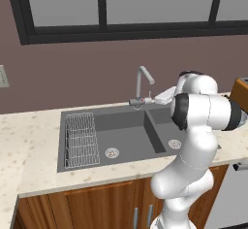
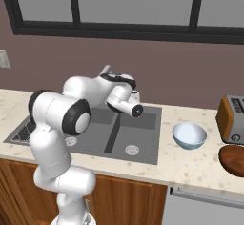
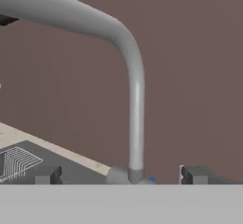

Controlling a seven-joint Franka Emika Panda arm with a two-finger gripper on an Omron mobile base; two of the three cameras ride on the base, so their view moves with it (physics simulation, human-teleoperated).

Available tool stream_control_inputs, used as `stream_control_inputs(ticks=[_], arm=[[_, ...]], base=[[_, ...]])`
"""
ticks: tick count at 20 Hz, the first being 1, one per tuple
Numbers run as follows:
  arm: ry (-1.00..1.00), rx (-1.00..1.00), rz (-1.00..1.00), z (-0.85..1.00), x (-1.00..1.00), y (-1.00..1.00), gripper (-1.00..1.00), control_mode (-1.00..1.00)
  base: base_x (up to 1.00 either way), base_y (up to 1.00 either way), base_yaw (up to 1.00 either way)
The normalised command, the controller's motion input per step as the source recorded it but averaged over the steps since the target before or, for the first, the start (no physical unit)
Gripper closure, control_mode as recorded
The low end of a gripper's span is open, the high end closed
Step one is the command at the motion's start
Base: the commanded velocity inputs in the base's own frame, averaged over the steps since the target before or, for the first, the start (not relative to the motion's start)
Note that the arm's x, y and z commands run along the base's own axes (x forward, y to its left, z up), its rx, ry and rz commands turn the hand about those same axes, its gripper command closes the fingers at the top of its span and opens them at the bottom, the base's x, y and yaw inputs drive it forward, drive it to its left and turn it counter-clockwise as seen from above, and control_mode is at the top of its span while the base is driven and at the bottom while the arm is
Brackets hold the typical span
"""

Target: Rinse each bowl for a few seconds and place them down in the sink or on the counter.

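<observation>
One pale blue-grey bowl stands upright on the beige counter, just right of the dark grey sink. My gripper is open and holds nothing. It points at the curved silver tap from close by. Its two dark fingertips flank the tap's base at the back rim of the sink. In the left base view my white hand sits just right of the tap. The bowl lies well to the right of the gripper.
A wire rack fills the left part of the left basin. Round silver drains sit in both basins. A toaster and a dark brown wooden piece stand on the counter right of the bowl. The brown wall is right behind the tap.
</observation>
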Motion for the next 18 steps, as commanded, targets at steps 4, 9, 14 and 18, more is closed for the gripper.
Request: stream_control_inputs(ticks=[4,9,14,18], arm=[[0.00,0.00,0.00,-0.15,0.24,0.00,-1.00,-1.00],[0.01,0.00,0.00,-0.16,0.24,0.00,-1.00,-1.00],[0.01,0.00,0.00,-0.16,0.25,0.00,-1.00,-1.00],[0.00,0.01,0.00,-0.08,0.26,0.00,-1.00,-1.00]], base=[[0.00,0.00,0.00],[0.00,0.00,0.00],[0.00,0.00,0.00],[0.00,0.00,0.00]])
